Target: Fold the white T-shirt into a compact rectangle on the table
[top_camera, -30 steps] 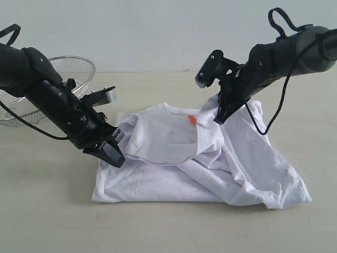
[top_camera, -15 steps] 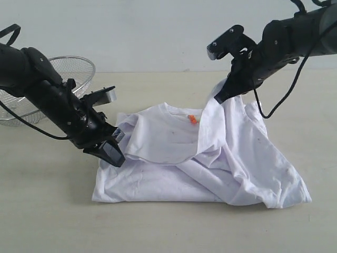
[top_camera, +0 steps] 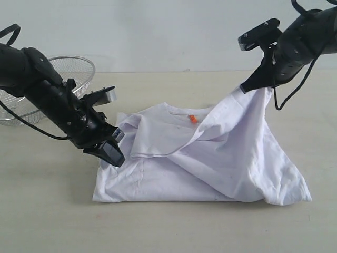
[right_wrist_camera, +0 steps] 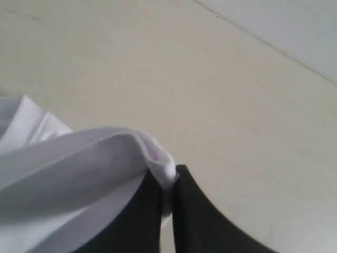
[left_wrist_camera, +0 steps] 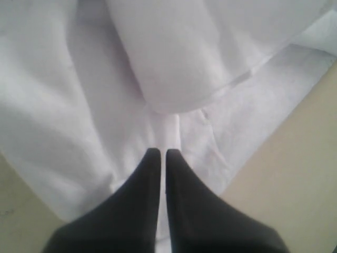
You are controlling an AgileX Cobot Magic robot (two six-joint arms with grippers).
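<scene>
Lying rumpled on the table [top_camera: 52,211], the white T-shirt [top_camera: 210,158] in the exterior view has one corner raised clear by the right gripper [top_camera: 251,87], while the left gripper [top_camera: 113,155] sits at its left edge. The left wrist view shows those jaws together over the cloth; whether they pinch any is unclear. The right wrist view shows jaws clamped on a white fold.

White T-shirt [top_camera: 210,163], half-folded on table [top_camera: 52,221], corner raised
</scene>
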